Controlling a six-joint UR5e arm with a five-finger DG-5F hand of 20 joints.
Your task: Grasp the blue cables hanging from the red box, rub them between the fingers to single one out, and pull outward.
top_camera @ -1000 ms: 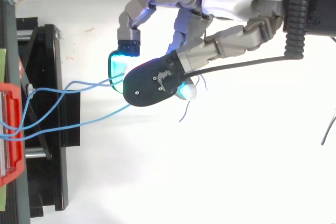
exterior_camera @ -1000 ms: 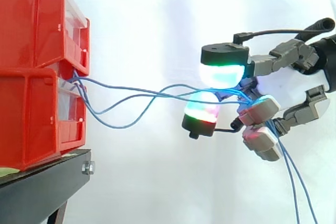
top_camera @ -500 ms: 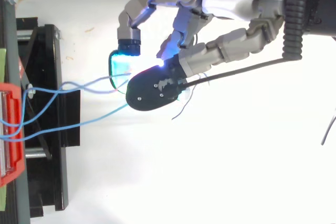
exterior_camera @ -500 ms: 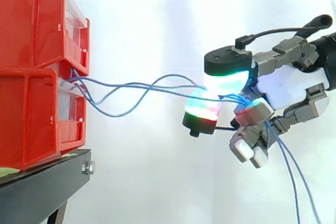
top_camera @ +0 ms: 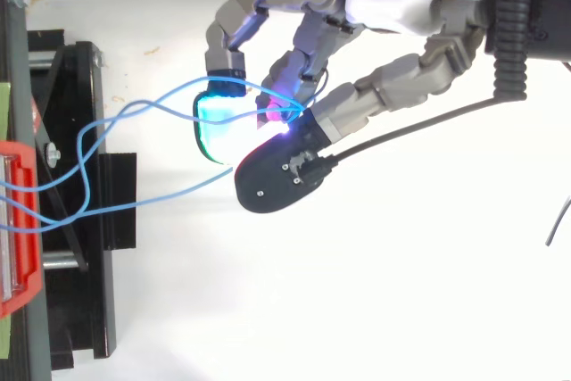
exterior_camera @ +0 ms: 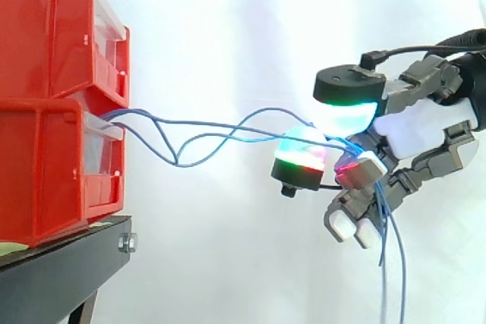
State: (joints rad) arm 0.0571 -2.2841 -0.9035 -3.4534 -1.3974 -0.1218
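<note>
Several thin blue cables (exterior_camera: 220, 127) come out of the gap between two stacked red bins (exterior_camera: 45, 165) at the left and run rightward in slack, crossing loops to my hand (exterior_camera: 414, 127). The hand is shut on them: a green-cyan glowing pad (exterior_camera: 345, 115) above and a red-green pad (exterior_camera: 301, 155) below pinch the strands, while the other fingers curl under. The loose ends (exterior_camera: 383, 271) hang straight down below the hand. From above, the cables (top_camera: 174, 194) leave the red bin (top_camera: 18, 229) and arch over the cyan pad (top_camera: 217, 122) beside the black-backed thumb (top_camera: 281, 176).
The bins stand on a black stand (exterior_camera: 68, 263), seen from above as a black frame (top_camera: 85, 247) at the left. A white curtain lies behind, and there is free room to the right of the bins and below the hand.
The hand has stayed in place. Its pads slid along the cables, the lower fingers curled further, and the strands now sag a little less.
</note>
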